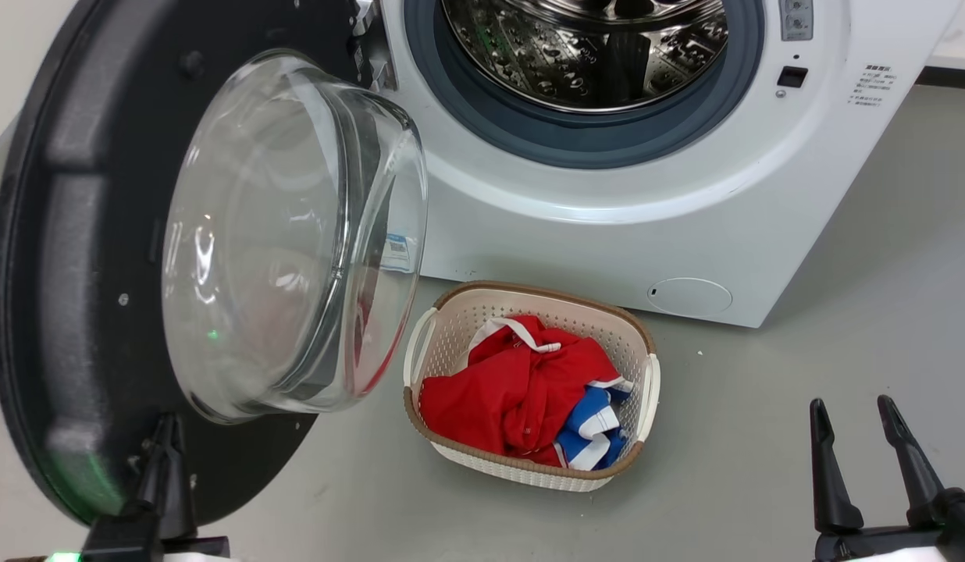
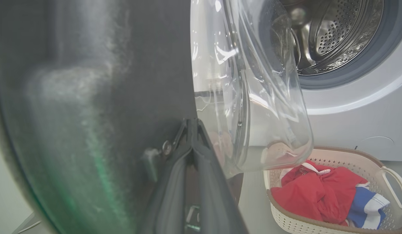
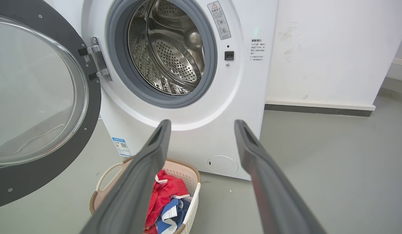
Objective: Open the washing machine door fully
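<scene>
The washing machine door (image 1: 69, 234) stands swung far out to the left, its black inner face and clear glass bowl (image 1: 287, 234) turned toward me. The metal hinge (image 3: 97, 58) joins it to the white washing machine (image 1: 576, 226), whose steel drum (image 1: 584, 47) lies exposed inside the grey gasket. My left gripper (image 1: 168, 425) is shut, and in the left wrist view its tips (image 2: 192, 122) rest against the door's black face (image 2: 90, 81) just below the bowl. Low at the right, my right gripper (image 1: 851, 404) is open and holds nothing, well away from the door (image 3: 58, 167).
A cream laundry basket (image 1: 648, 382) with red and blue-white clothes (image 1: 514, 390) sits on the grey floor right before the machine, just right of the door's lower edge. A white wall (image 3: 324, 48) stands beside the machine.
</scene>
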{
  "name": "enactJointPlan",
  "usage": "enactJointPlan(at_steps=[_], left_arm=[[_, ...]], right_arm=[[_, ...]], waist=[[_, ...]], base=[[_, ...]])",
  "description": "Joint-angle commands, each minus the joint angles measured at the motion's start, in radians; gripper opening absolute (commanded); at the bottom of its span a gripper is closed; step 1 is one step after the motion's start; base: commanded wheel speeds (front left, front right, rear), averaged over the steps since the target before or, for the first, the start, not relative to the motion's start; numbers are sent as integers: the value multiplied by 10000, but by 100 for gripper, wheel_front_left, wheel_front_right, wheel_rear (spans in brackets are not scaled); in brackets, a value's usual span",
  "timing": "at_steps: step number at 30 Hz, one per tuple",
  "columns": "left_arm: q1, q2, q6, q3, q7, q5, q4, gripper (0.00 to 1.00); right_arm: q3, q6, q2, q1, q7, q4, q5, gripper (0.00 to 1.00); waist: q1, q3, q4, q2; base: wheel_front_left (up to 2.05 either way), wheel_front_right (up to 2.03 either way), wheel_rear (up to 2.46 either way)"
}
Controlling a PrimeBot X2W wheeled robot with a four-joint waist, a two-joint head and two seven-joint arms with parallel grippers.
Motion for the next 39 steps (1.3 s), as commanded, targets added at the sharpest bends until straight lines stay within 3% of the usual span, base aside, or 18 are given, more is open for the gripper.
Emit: enactJointPlan(at_steps=[1,16,39], left_arm=[[-136,53,82,165,26,-70,45,0],[-1020,288,115,2412,24,-475,559,0],[-3650,929,-1013,4491,27,-753,3011,0]], right_arm=[[-20,-2,13,-88,-22,-51,-16,100],[-71,-2,13,-351,-22,-420,-314,100],[-146,-2,13,-911,-22,-939,-846,100]], waist=[[0,40,8,0],[0,601,42,0],[0,1792,-103,0]], base=[[0,0,0],[0,0,0],[0,0,0]])
